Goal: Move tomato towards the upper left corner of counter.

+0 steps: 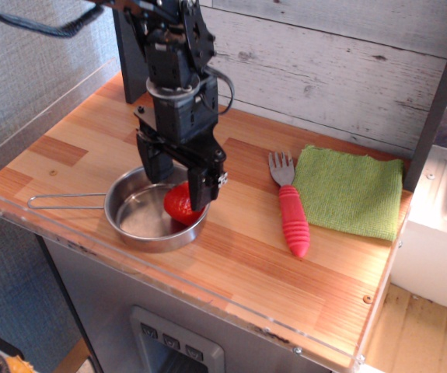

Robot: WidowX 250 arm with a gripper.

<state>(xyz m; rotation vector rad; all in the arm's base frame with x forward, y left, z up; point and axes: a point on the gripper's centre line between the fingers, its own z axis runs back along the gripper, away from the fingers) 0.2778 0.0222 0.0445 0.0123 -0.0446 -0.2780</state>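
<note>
Straddling the tomato [178, 205] with spread fingers, gripper [176, 180] low inside the pan [134, 221]. Not yet clenched. Fork [289, 206] and cloth [349, 191] lying right on the counter [246, 256].

One counter [239, 256] is seen, and on it one metal pan [134, 221], one tomato [178, 205], one fork [289, 206] and one green cloth [347, 190] are counted. One gripper [178, 179] is counted above the pan. No kind is found more than once.
</note>
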